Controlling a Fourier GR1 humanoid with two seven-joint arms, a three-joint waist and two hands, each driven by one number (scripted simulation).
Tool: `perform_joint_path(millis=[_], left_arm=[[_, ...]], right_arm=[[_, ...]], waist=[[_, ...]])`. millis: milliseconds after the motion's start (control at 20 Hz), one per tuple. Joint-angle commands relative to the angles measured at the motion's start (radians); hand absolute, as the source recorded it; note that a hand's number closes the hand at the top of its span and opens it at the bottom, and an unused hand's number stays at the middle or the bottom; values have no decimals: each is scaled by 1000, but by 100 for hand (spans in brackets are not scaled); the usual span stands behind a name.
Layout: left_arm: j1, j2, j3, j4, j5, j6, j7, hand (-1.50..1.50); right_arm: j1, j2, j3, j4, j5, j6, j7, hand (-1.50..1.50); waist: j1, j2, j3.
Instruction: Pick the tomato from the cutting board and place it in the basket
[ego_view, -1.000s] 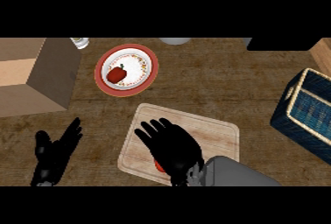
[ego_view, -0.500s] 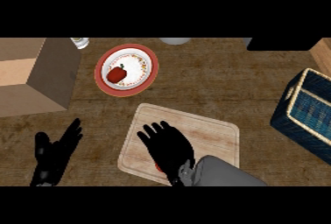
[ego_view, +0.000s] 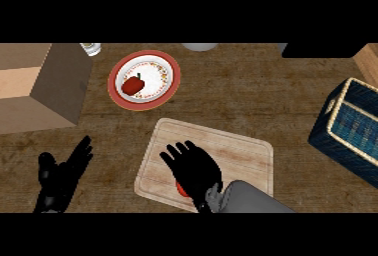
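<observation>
The right robot hand lies on the cutting board, covering the tomato; its grip cannot be told. The left robot hand rests released on the bench.

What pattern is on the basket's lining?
A dark blue plaid lining, with a pale woven rim, on the basket; seen in the head view, at the counter's right edge.

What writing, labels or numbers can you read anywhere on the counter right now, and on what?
None: no readable text, number or sign shows in the head view.
The cardboard box has plain faces.
The plate rim bears only a dotted pattern, no letters.
The basket shows a plaid lining, no label.
The cutting board is bare wood.
</observation>
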Motion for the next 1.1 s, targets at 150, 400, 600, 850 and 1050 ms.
perform_joint_path(millis=[150, 400, 600, 850, 1050], left_arm=[[-6, -35, 3, 97, -17, 2, 20, 0], [0, 1, 38, 125, -12, -41, -20, 0], [28, -25, -2, -19, -31, 5, 103, 0], [20, -10, 24, 29, -22, -32, 56, 0], [49, -23, 51, 41, -4, -11, 33, 0]], right_arm=[[10, 103, -2, 108, 88, -43, -34, -150], [3, 5, 28, 75, 153, -51, -171, 150], [-36, -3, -6, 110, 200, -50, -207, 150], [37, 23, -78, 139, 233, -112, -103, 150], [38, 6, -372, 185, 211, -155, 244, 150]], waist=[[1, 7, -9], [0, 8, -10], [4, 6, -9], [-4, 6, -9], [-78, 1, -12]])
